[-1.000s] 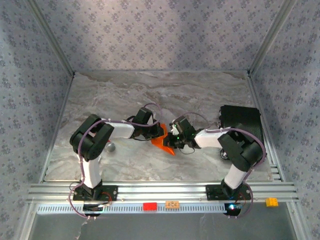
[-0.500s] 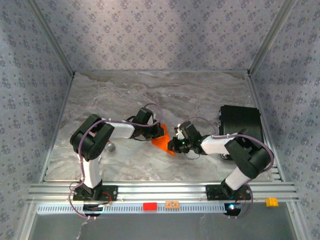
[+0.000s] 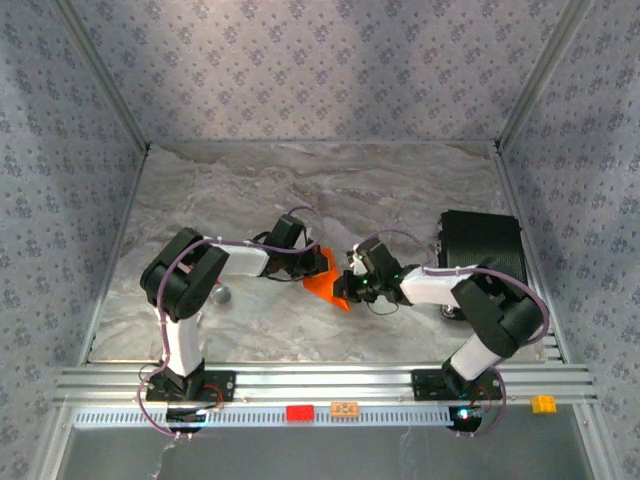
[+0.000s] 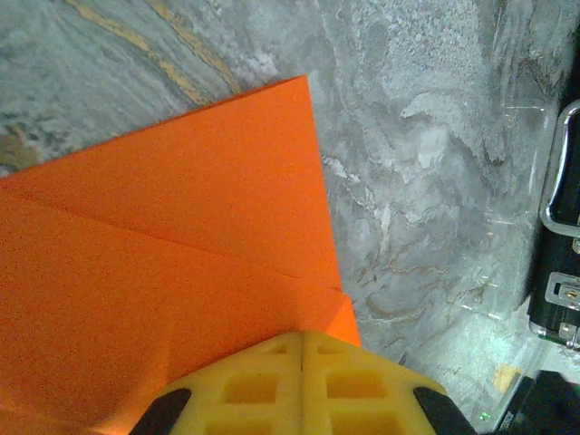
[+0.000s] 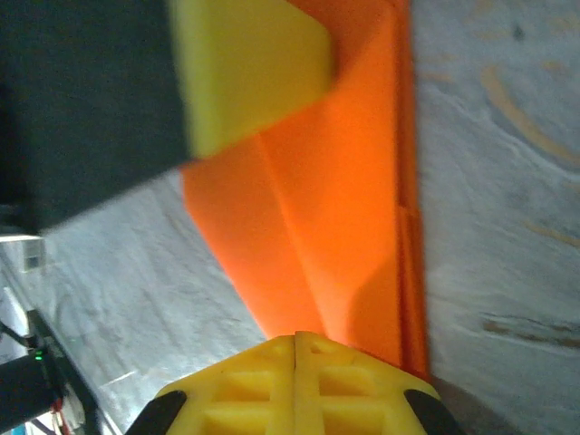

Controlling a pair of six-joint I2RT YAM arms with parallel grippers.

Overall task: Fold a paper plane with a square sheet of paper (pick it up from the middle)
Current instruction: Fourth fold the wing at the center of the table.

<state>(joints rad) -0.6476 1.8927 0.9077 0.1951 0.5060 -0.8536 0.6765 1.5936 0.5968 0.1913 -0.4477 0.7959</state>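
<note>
The orange paper (image 3: 326,287) lies partly folded on the marble table (image 3: 300,190), with creases and layered flaps showing in the left wrist view (image 4: 181,236). My left gripper (image 3: 318,264) is shut, its yellow tips (image 4: 302,340) resting on the paper's left part. My right gripper (image 3: 346,289) is shut too, its tips (image 5: 295,343) at the narrow end of the folded paper (image 5: 335,181). The paper is between the right gripper's jaws. The left gripper's yellow finger (image 5: 245,63) sits on the paper's far end in the right wrist view.
A black case (image 3: 481,246) stands at the right, close behind the right arm, and also shows as the case (image 4: 560,272). A small grey object (image 3: 222,294) lies by the left arm. Red (image 3: 299,412), orange (image 3: 345,408) and yellow (image 3: 543,403) blocks sit on the front rail.
The right arm has shifted a little and its gripper is still at the paper's right end. The left gripper and the paper have stayed in place.
</note>
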